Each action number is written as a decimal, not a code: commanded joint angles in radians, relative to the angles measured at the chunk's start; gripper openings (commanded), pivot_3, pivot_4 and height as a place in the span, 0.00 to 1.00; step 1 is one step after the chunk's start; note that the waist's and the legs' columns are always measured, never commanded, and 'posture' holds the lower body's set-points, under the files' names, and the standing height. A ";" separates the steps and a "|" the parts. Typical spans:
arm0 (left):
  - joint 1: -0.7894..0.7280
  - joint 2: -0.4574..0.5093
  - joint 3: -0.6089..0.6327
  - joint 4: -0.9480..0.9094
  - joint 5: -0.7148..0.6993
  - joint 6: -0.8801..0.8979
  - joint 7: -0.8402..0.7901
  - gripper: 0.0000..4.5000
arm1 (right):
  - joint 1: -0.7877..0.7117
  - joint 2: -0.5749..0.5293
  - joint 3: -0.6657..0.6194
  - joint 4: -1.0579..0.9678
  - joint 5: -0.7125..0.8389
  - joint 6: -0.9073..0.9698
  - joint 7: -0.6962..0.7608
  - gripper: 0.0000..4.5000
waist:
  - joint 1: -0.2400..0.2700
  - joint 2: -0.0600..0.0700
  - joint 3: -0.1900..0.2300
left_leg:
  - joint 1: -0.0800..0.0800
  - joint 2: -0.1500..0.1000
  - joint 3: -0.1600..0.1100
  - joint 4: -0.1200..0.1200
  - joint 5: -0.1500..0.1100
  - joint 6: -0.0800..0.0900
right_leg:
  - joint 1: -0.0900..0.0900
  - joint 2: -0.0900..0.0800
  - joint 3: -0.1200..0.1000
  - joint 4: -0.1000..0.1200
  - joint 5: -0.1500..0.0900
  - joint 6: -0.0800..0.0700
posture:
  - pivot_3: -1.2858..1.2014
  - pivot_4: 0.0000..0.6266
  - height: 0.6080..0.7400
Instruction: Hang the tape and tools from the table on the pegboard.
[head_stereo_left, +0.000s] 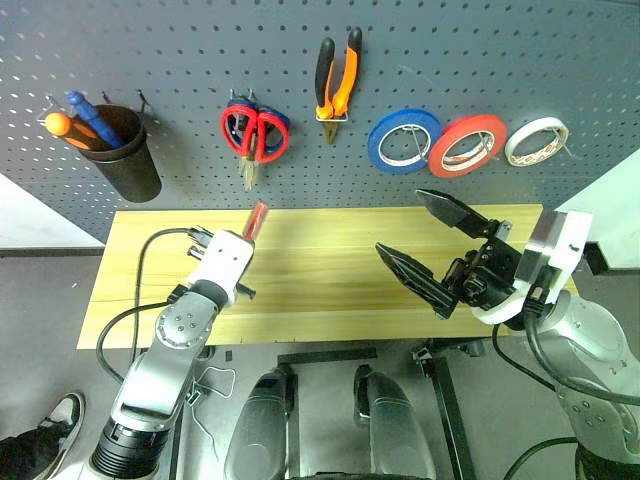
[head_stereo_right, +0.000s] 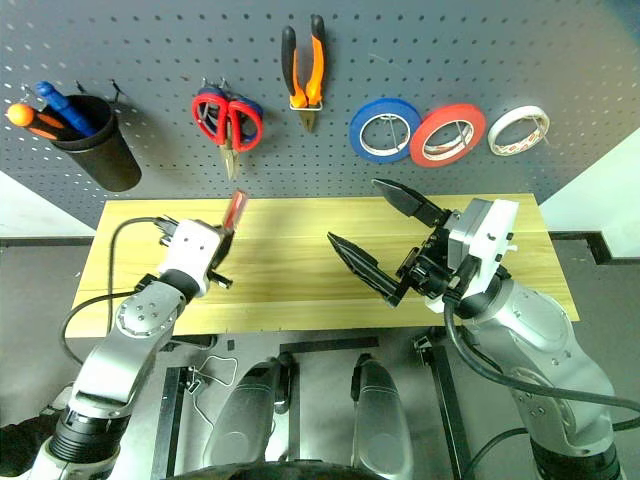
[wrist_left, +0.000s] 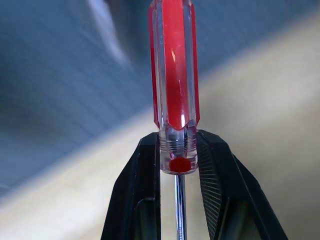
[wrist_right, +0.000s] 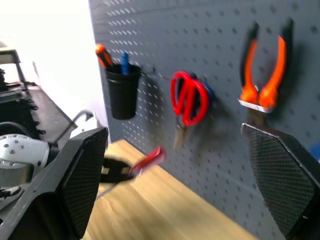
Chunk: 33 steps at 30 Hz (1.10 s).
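Screwdriver (wrist_left: 174, 75) between left end effector (wrist_left: 178, 165) fingers.

Bare table (head_stereo_left: 320, 280) between tools; pegboard (head_stereo_left: 180, 50) crowded above.

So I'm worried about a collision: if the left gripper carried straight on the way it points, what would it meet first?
Probably the pegboard, near the red-handled scissors. The left gripper, shut on the screwdriver, points across bare table toward it, though depth is unclear.

L gripper (head_stereo_left: 254, 222) fingers clamped; R gripper (head_stereo_left: 432, 245) fingers spread wide.
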 joint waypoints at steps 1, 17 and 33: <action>-0.037 -0.024 0.025 -0.005 0.066 -0.180 0.062 0.15 | -0.022 -0.002 0.009 0.025 0.002 -0.032 0.068 1.00 | 0.016 0.001 -0.025 | 0.000 0.000 0.000 0.000 0.000 0.000 | 0.001 0.001 0.000 -0.002 0.001 0.000 | 0.55 0.22 0.82; -0.241 -0.097 0.159 0.141 0.281 -0.546 0.360 0.15 | -0.103 -0.004 0.046 0.137 -0.023 -0.049 0.239 1.00 | 0.047 0.005 -0.135 | 0.019 0.004 0.000 -0.002 -0.002 0.002 | 0.029 0.007 -0.006 -0.026 0.010 -0.001 | 0.56 0.08 0.82; -0.615 -0.027 0.227 0.626 0.301 -0.741 0.519 0.15 | -0.160 -0.014 0.059 0.131 0.011 0.008 0.254 1.00 | 0.074 0.007 -0.159 | 0.034 0.004 0.000 -0.003 -0.002 0.003 | 0.045 0.007 -0.006 -0.027 0.008 -0.004 | 0.54 0.18 0.82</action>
